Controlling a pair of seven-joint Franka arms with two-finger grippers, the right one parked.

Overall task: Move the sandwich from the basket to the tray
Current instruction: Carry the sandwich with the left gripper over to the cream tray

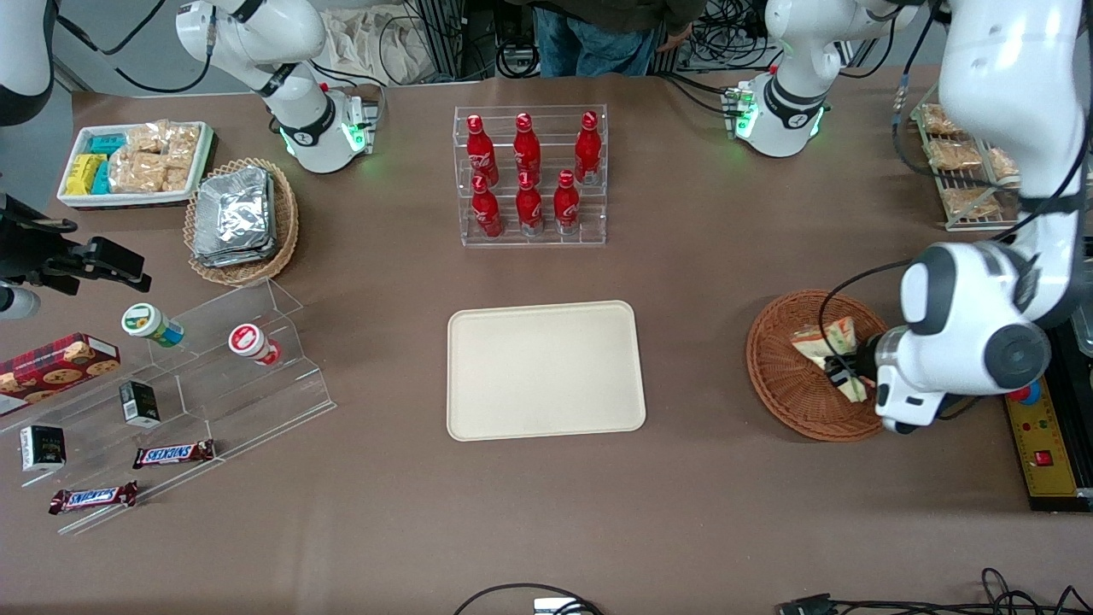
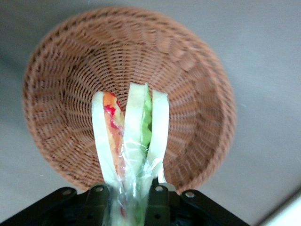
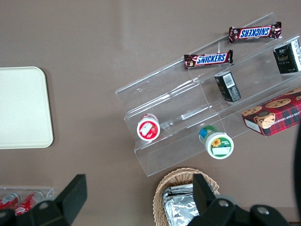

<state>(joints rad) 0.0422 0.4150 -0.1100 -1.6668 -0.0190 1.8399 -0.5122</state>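
At right of the front view, the gripper (image 1: 845, 376) is closed on the sandwich (image 1: 827, 343) over the basket (image 1: 790, 376); the tray (image 1: 545, 370) sits at frame centre on the worktop (image 1: 700, 282). Wrist view: fingers (image 2: 157, 200) clamp the wedge, its long axis pointing away from them. Readable: Snickers bars (image 1: 173, 453).

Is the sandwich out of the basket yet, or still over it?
Still over it. The gripper is shut on the sandwich, with the basket directly beneath; the tray holds nothing.

Robot lab: cabled arm bases (image 1: 779, 120), staged snacks on table (image 1: 683, 478).
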